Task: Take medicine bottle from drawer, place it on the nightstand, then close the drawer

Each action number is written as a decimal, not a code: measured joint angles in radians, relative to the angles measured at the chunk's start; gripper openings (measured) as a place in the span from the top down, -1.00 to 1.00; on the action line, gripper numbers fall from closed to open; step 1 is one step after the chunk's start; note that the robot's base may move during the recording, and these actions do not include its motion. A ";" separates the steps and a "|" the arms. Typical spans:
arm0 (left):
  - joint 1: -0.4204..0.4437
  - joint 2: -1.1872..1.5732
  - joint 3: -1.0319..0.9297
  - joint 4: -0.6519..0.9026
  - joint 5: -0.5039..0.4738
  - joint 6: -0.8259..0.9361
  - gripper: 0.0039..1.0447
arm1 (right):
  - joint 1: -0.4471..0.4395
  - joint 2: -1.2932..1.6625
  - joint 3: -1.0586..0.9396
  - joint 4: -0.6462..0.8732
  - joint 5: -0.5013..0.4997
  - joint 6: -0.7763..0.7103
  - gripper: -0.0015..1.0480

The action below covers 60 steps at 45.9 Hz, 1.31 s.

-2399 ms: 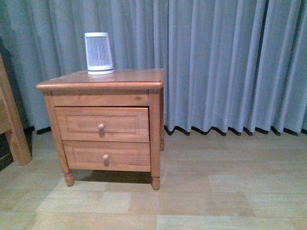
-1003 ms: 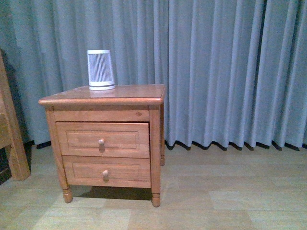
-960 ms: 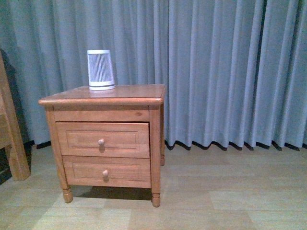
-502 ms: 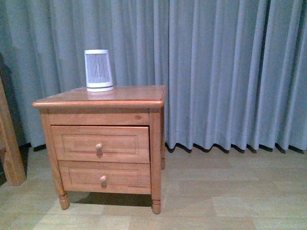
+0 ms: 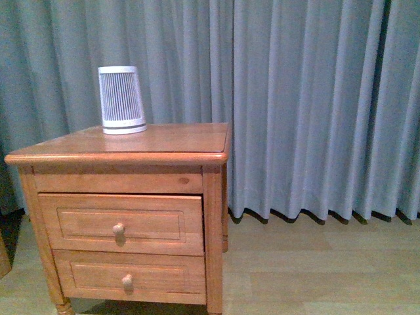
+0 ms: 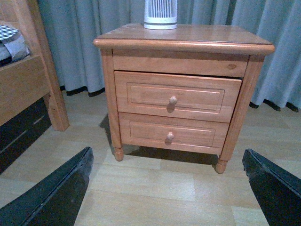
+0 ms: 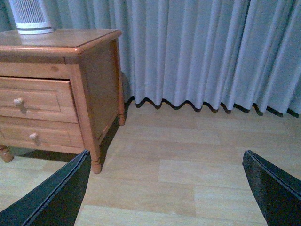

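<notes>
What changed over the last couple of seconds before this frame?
The front camera has come closer to the nightstand, which now fills more of the view and sits further left. Nothing was gripped or let go. The ribbed device stays on top; the upper drawer stays slightly pulled out, the lower drawer shut.
</notes>
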 joint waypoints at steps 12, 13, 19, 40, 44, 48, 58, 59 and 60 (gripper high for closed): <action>0.000 0.000 0.000 0.000 0.000 0.000 -0.88 | 0.000 0.000 0.000 0.000 0.000 0.000 -0.87; 0.000 0.000 0.000 0.000 0.000 0.000 -0.88 | 0.000 0.000 0.000 0.000 0.000 0.000 -0.87; 0.014 0.053 0.042 -0.118 0.070 -0.073 -0.88 | 0.000 0.000 0.000 0.000 0.000 0.000 -0.87; 0.084 0.930 0.201 0.468 0.191 -0.293 -0.88 | 0.000 0.000 0.000 0.000 0.000 0.000 -0.87; 0.082 1.208 0.310 0.672 0.211 -0.311 -0.88 | 0.000 0.000 0.000 0.000 0.000 0.000 -0.87; 0.068 1.396 0.389 0.783 0.206 -0.313 -0.88 | 0.000 0.000 0.000 0.000 0.000 0.000 -0.87; 0.006 1.692 0.521 0.984 0.198 -0.275 -0.88 | 0.000 0.000 0.000 0.000 0.000 0.000 -0.87; 0.000 1.716 0.531 1.006 0.198 -0.267 -0.88 | 0.000 0.000 0.000 0.000 0.000 0.000 -0.87; -0.006 1.740 0.541 1.027 0.198 -0.253 -0.88 | 0.000 0.000 0.000 0.000 0.000 0.000 -0.87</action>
